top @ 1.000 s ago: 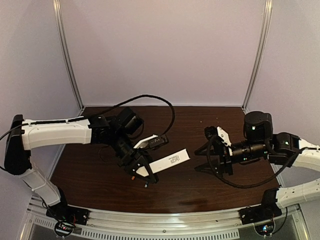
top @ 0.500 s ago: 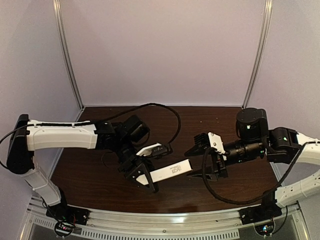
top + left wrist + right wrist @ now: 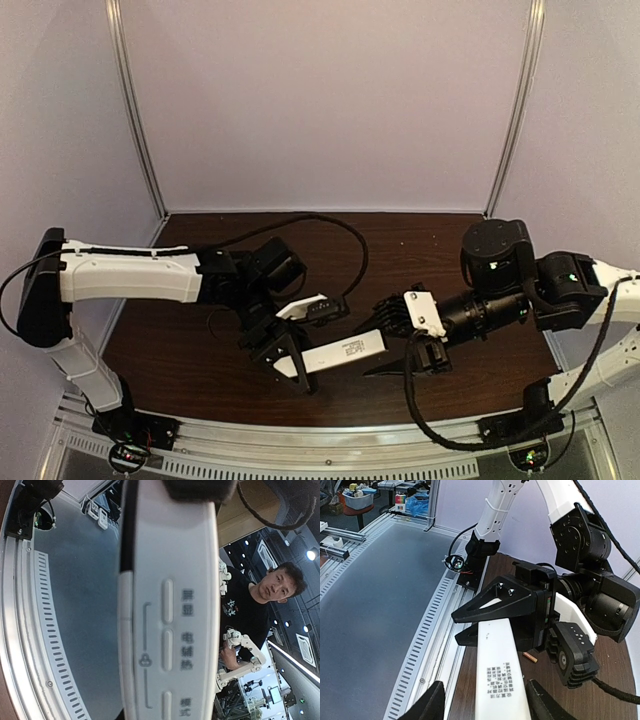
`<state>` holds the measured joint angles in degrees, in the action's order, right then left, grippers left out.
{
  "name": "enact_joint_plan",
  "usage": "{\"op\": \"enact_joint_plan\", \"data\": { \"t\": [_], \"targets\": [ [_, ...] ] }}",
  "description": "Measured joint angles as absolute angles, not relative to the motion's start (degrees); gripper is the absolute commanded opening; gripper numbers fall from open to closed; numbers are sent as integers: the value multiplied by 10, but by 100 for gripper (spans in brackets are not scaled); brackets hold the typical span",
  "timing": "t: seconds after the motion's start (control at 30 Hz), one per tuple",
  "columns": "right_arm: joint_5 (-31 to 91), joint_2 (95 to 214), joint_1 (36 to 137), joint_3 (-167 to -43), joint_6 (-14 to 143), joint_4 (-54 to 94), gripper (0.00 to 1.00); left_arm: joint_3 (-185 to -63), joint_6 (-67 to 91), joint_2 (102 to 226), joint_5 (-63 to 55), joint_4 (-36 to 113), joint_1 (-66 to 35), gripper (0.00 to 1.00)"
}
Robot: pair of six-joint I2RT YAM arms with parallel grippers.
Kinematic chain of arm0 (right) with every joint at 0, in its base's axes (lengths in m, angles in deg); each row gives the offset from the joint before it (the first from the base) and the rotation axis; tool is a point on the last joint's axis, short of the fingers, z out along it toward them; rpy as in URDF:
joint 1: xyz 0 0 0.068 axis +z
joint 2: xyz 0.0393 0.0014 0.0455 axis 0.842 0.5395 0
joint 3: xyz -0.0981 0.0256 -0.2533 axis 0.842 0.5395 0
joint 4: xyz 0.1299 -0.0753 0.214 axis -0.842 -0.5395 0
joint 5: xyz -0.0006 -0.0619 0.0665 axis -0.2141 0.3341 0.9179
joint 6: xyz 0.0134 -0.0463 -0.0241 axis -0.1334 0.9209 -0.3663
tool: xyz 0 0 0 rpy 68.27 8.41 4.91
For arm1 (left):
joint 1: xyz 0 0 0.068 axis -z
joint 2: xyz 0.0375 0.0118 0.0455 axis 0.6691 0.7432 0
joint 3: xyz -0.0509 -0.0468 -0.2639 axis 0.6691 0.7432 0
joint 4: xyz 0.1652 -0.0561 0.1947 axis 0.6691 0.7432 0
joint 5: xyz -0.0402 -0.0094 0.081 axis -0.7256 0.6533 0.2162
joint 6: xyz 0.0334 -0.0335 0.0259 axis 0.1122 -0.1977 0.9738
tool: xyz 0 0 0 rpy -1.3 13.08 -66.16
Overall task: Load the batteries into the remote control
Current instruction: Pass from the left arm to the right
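Note:
My left gripper is shut on the left end of the remote control, a slim white bar held above the table and pointing right. The bar's button face fills the left wrist view. My right gripper is open, and its two black fingers straddle the bar's free right end. In the right wrist view the remote control runs between those fingers, with a gap showing on the left side. An orange battery lies on the wood under the left gripper.
The dark wooden table ends at a slotted metal rail along the near edge. A black cable loops over the table behind the left wrist. Pale walls with metal posts enclose the back.
My right gripper has swung left to the remote control, and its fingers now straddle the bar's free end. The left gripper has shifted slightly toward the near edge.

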<state>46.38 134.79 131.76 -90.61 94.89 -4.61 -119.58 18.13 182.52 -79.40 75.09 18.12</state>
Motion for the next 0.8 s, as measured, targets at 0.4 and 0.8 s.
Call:
{"op": "enact_joint_plan", "data": {
  "t": [0.4,0.8],
  "targets": [
    [428,1358,1340,-910,976,-59,50,-1196,187,1826,-801,751,196,14],
    [420,1358,1344,-910,985,-60,22,-1200,202,1825,-805,752,203,21]
  ]
}}
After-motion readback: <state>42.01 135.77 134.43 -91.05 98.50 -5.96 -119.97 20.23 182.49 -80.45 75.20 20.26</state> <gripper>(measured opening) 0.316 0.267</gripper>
